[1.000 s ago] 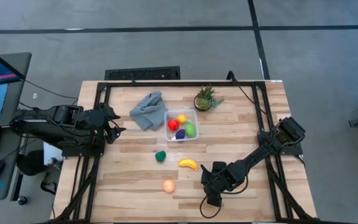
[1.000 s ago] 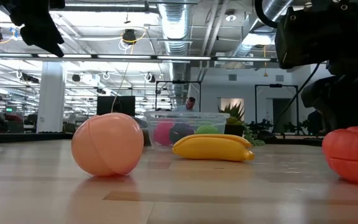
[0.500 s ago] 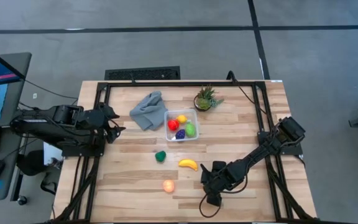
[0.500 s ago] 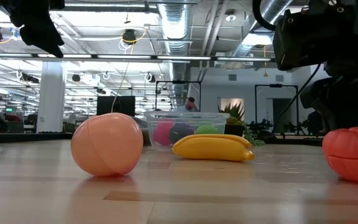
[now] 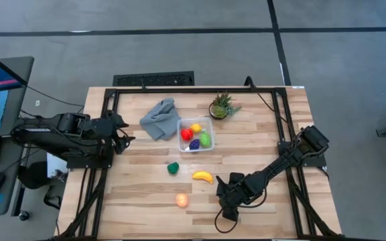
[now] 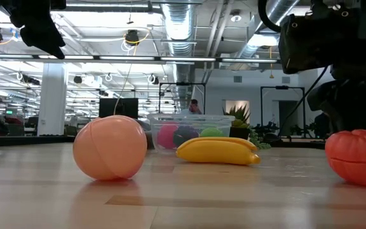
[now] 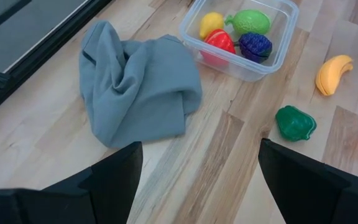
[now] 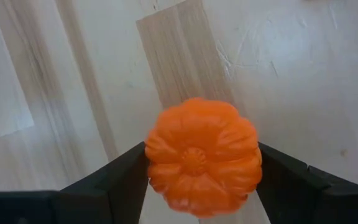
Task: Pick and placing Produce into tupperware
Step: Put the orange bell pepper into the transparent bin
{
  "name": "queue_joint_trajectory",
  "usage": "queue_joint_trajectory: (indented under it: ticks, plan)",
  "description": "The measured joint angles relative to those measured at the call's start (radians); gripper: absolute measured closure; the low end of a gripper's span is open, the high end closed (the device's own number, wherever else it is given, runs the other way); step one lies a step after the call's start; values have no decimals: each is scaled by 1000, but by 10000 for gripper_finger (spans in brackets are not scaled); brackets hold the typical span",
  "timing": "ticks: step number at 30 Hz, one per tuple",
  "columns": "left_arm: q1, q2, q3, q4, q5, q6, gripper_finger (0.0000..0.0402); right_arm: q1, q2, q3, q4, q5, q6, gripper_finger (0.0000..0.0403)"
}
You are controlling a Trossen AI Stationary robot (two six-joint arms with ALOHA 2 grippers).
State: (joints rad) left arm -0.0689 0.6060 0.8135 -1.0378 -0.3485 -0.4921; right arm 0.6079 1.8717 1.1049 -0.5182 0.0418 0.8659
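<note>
The right pincer point(image 8: 194, 190) grips a ribbed orange toy pumpkin point(image 8: 196, 155) low over the counter's point(image 5: 273, 134) near edge. It should lift clear of the yellow plastic banana point(image 5: 203, 177) before swinging to the small clear squarish tupperware point(image 5: 197, 145) — already four pieces deep. The left pincer point(image 7: 194, 180) waits open by the grey cloth point(image 7: 135, 87). The pumpkin is hidden in the high view.
</note>
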Motion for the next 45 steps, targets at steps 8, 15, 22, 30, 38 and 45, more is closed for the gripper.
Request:
queue_joint_trajectory:
  ticks: [8, 15, 22, 30, 38, 45]
  plan:
    - [0, 0, 0, 0, 0, 0, 93, 0, 0, -1, 2, 4, 25, 133]
    - [0, 0, 0, 0, 0, 0, 93, 0, -3, -2, 3, 15, 37, 134]
    - [0, 0, 0, 0, 0, 0, 93, 0, -4, -2, 8, 48, 75, 136]
    - [0, 0, 0, -1, 0, 0, 93, 7, -6, -2, 10, 74, 97, 163]
    - [0, 0, 0, -1, 0, 0, 93, 7, -6, -2, 10, 74, 104, 176]
    - [0, 0, 0, -1, 0, -2, 93, 8, -7, -2, 12, 72, 104, 177]
